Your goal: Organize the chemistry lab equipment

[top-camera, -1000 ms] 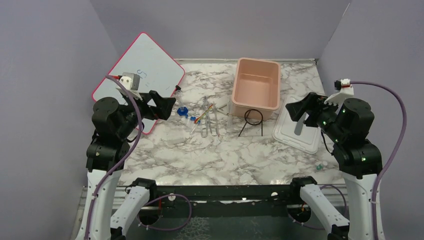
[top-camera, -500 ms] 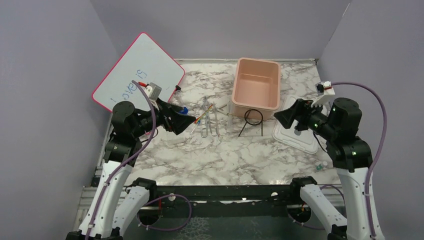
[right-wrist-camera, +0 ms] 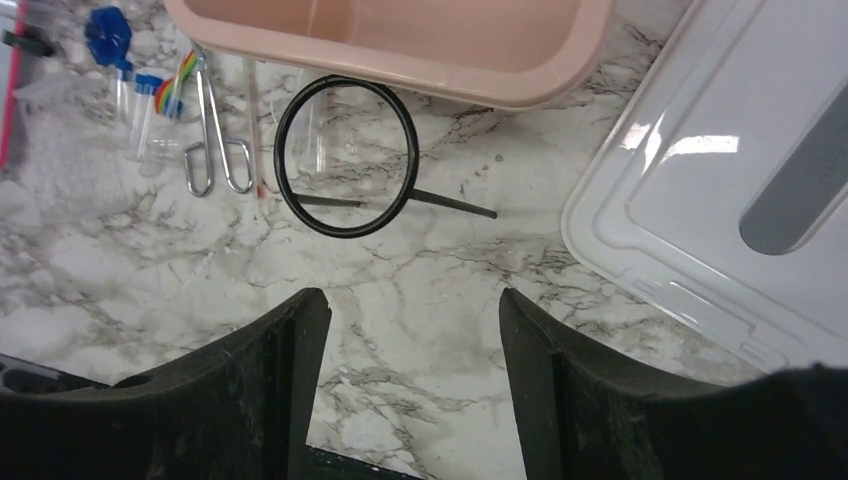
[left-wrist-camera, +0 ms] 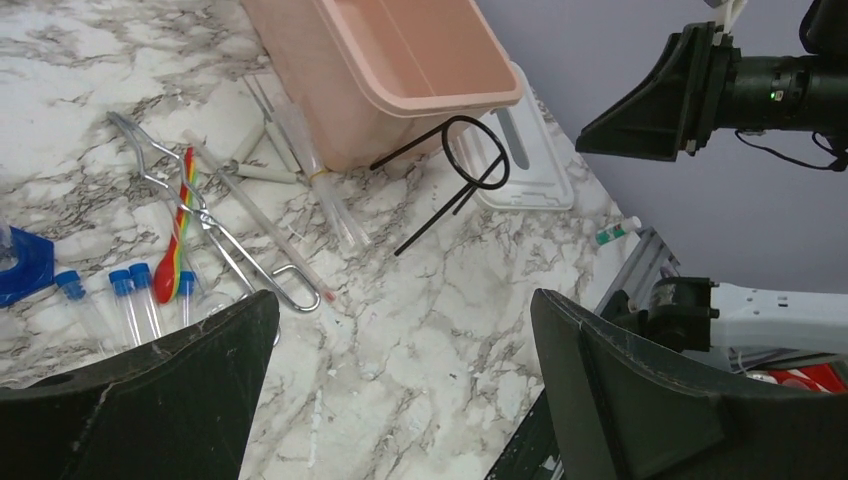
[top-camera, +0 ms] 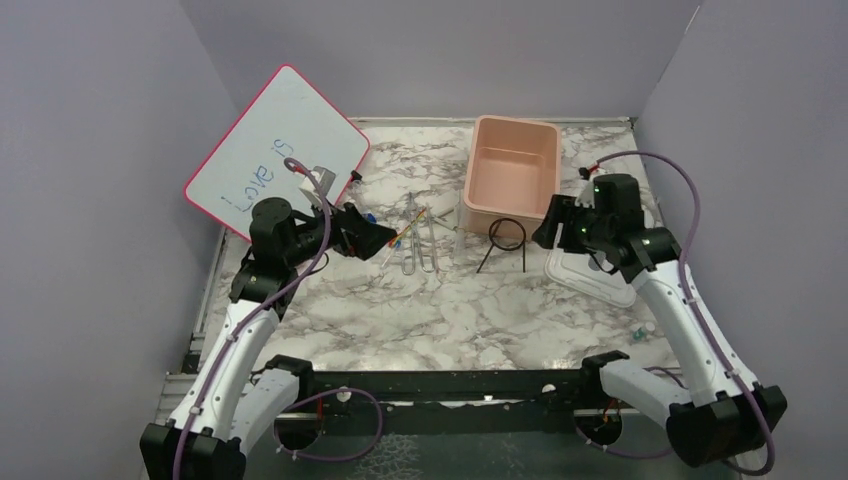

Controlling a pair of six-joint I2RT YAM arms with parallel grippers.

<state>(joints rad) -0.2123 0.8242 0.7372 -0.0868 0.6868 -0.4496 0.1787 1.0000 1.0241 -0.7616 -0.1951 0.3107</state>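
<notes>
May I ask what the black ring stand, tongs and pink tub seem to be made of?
Black wire ring stand: thin bent wire, matte, probably coated metal. Thin silvery tongs: bare metal, shiny glints. Pink rectangular tub: likely plastic, smooth moulded rim.

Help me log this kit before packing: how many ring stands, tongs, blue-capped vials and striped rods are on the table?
ring stand: 1
tongs: 1
blue-capped vials: 4 showing
striped rod: 1
Total: 7
</notes>
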